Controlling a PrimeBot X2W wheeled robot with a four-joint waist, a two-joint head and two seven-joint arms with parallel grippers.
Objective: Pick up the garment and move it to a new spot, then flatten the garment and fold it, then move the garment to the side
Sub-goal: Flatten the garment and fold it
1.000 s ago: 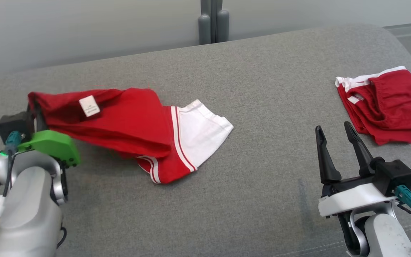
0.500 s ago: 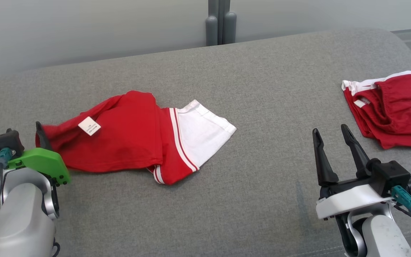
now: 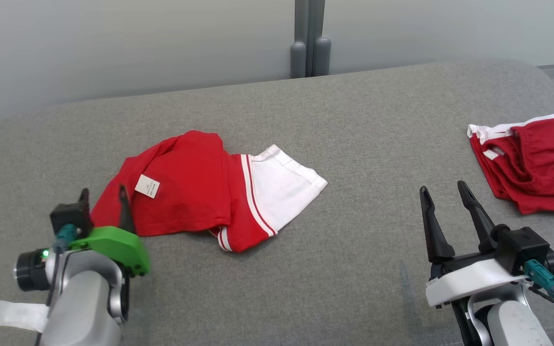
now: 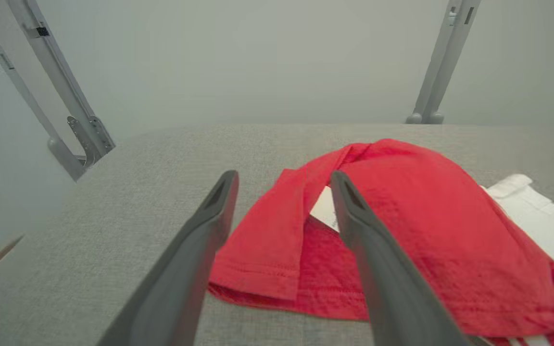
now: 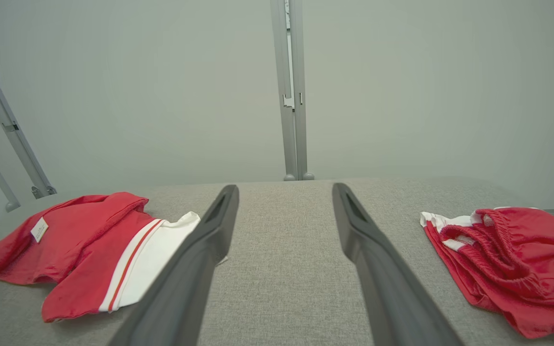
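A red garment with a white striped part [image 3: 195, 192] lies crumpled on the grey cushioned surface [image 3: 344, 144], its white label facing up. My left gripper [image 3: 103, 192] stands open at the garment's left edge with nothing held. In the left wrist view the garment [image 4: 402, 216] lies just beyond and below the spread left gripper [image 4: 284, 175]. My right gripper [image 3: 443, 188] is open over bare surface at the lower right, well away from the garment. The right wrist view shows the garment [image 5: 80, 240] to the left of my right gripper [image 5: 284, 187].
A second red piece with white trim [image 3: 532, 163] lies bunched near the surface's right edge, and appears at the right of the right wrist view [image 5: 508, 254]. A grey post [image 3: 310, 43] stands behind the far edge. Bare surface lies between the two pieces.
My left gripper lowered the garment's left edge onto the surface, let it go and drew back, now open. The head camera shifted. The right gripper stayed put.
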